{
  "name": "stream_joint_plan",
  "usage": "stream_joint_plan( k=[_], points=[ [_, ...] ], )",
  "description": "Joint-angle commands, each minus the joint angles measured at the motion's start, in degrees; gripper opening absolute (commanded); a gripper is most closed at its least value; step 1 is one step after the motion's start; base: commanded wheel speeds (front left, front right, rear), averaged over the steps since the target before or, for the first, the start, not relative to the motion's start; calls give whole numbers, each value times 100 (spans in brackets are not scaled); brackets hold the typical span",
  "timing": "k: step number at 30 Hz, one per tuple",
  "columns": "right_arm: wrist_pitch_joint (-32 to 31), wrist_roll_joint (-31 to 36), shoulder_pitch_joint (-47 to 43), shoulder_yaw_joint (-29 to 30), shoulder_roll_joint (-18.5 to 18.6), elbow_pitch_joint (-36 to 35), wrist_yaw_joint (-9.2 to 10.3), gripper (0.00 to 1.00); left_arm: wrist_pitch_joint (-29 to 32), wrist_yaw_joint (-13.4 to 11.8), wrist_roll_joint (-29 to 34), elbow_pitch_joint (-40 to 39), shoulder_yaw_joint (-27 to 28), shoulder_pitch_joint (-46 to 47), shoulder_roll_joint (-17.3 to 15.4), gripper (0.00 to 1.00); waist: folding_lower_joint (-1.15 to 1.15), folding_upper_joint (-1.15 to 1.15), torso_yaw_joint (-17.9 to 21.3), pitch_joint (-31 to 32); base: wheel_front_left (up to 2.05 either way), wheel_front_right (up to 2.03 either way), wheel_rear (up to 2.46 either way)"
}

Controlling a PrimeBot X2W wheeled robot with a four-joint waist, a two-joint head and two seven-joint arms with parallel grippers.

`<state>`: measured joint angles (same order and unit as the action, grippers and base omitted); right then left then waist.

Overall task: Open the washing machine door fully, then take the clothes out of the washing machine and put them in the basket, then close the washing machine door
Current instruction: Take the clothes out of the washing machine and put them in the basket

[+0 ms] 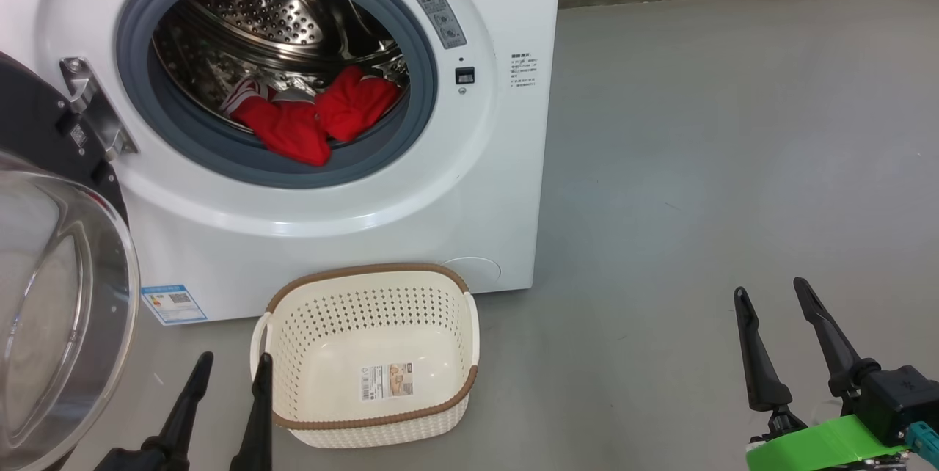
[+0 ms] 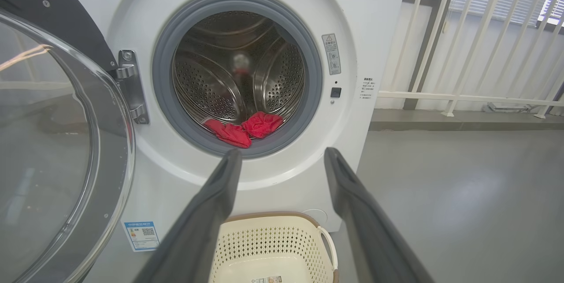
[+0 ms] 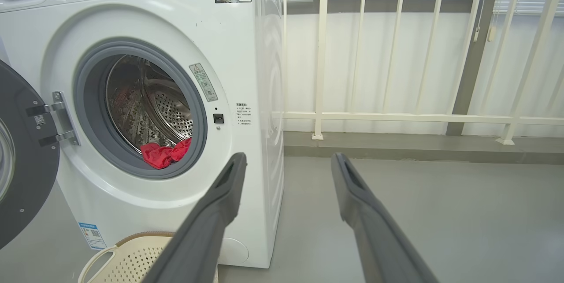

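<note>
1. Left gripper [image 1: 235,361]: two long dark fingers spread apart, nothing between them. It sits low, just left of the basket, and points forward at the machine front.

2. Right gripper [image 1: 770,287]: two long dark fingers likewise released and empty. It is over bare grey floor [image 1: 697,163], well right of the basket, and points forward.

3. Small cream plastic rectangular basket with perforated sides and a brown woven-look rim [image 1: 367,268]: upright on the floor, mouth up, just before the machine's lower front. The long axis runs roughly along the machine's face, with a handle at each end. It contains a paper label [image 1: 386,381] on the bottom.

4. Large round door with a glossy black rim and a clear bulging glass bowl [image 1: 66,309]: swung wide on the metal hinge [image 1: 92,108] at the opening's left. The bowl side is turned out into the room.

5. Big white boxy front-loading washing machine [image 1: 477,185]: mouth facing the robot, grey rubber ring around a perforated steel drum, small blue label [image 1: 172,302] low on the left.

6. Bright red soft clothes [image 1: 315,119]: heaped at the drum's bottom front and lapping onto the rubber ring. The heap lies crosswise, with the red-and-white striped band at its left end.

7. White railing [image 3: 396,117]: beyond the machine's right side.
</note>
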<state>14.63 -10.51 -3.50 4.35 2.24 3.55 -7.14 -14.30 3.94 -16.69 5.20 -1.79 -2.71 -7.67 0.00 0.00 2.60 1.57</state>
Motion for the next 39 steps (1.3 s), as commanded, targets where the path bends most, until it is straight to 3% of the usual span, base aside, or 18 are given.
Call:
stream_joint_plan(
  k=[1, 22, 39],
  points=[
    [37, 23, 127, -166, 64, -166, -35, 100, -69, -50, 83, -111, 215, 147, -54, 100, 0, 0, -5, 2, 4, -4, 0],
    [37, 30, 158, -193, 64, -135, -35, 100, -70, 71, 18, -285, 166, 157, -8, 100, 0, 0, -101, 3, 106, -106, 0],
    [37, 7, 214, -245, 64, -143, -35, 100, -70, 64, 86, -249, 236, 219, 57, 100, 0, 0, -69, -37, 8, -8, 0]
  ],
)
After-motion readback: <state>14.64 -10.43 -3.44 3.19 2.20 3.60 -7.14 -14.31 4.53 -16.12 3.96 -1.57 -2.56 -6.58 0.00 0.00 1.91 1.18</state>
